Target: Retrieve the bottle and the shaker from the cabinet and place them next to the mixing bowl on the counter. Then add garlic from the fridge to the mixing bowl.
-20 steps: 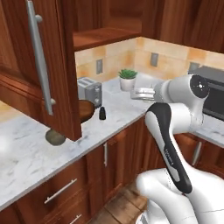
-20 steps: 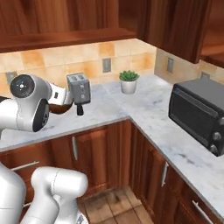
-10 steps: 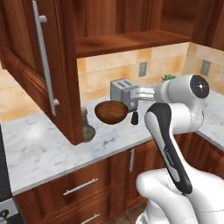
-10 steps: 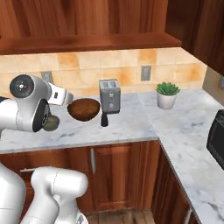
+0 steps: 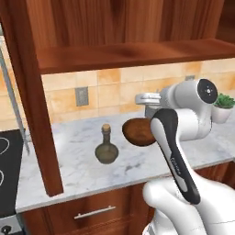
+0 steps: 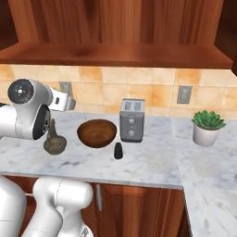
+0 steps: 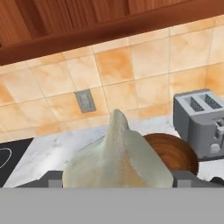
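A pale garlic bulb [image 7: 118, 155] sits between my gripper's [image 7: 118, 178] two grey fingertips [image 7: 53, 178], and the gripper is shut on it. Past the bulb stands the brown mixing bowl [image 7: 175, 151] on the marble counter. In the right base view the round olive bottle [image 6: 54, 141] stands left of the bowl [image 6: 96, 133], and the small dark shaker [image 6: 119, 151] stands at the bowl's front right. The left base view shows the bottle [image 5: 106, 147] left of the bowl [image 5: 137, 132], with my arm partly covering the bowl.
A grey toaster [image 6: 131, 119] stands right behind the bowl and a potted plant [image 6: 206, 127] further right. An open wooden cabinet door [image 5: 34, 101] hangs over the counter's left part, beside a black stovetop [image 5: 5, 170]. A wooden shelf [image 6: 115, 54] runs overhead.
Both base views have shifted as the base drove: the microwave has left the picture, and the bottle, bowl and toaster now sit mid-frame. The things themselves have not moved.
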Motion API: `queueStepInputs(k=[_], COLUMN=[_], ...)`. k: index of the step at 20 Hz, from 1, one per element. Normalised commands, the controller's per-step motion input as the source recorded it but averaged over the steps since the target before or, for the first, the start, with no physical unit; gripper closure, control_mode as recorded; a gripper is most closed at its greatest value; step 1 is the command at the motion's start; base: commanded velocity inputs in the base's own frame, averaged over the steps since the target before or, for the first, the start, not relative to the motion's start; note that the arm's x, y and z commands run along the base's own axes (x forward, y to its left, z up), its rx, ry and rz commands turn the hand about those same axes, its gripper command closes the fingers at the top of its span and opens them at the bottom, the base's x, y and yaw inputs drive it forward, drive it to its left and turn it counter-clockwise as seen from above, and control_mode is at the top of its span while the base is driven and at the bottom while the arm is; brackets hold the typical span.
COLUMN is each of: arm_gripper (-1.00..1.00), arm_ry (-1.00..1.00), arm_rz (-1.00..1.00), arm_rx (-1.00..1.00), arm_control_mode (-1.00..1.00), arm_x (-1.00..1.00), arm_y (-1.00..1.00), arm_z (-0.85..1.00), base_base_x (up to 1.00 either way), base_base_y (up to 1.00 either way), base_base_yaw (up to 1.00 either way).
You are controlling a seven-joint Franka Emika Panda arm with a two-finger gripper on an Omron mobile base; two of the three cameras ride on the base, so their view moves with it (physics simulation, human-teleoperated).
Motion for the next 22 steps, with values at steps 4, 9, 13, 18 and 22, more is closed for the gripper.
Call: queueStepInputs(k=[4,9,13,18,22], arm_gripper=[1.00,1.00,1.00,1.00,1.00], arm_ry=[0.00,0.00,0.00,0.06,0.26], arm_rz=[0.00,0.00,0.00,0.00,0.00], arm_rx=[0.00,0.00,0.00,-0.01,-0.06], arm_control_mode=[1.00,1.00,1.00,-1.00,-1.00], arm_x=[0.00,0.00,0.00,0.06,0.19], arm_y=[0.00,0.00,0.00,-0.05,-0.16], arm_z=[0.00,0.00,0.00,-0.34,-0.53], base_base_x=[0.55,0.52,0.28,0.08,0.00], base_base_y=[-0.54,-0.22,0.00,0.00,0.00], base_base_yaw=[0.27,0.19,0.05,0.01,0.00])
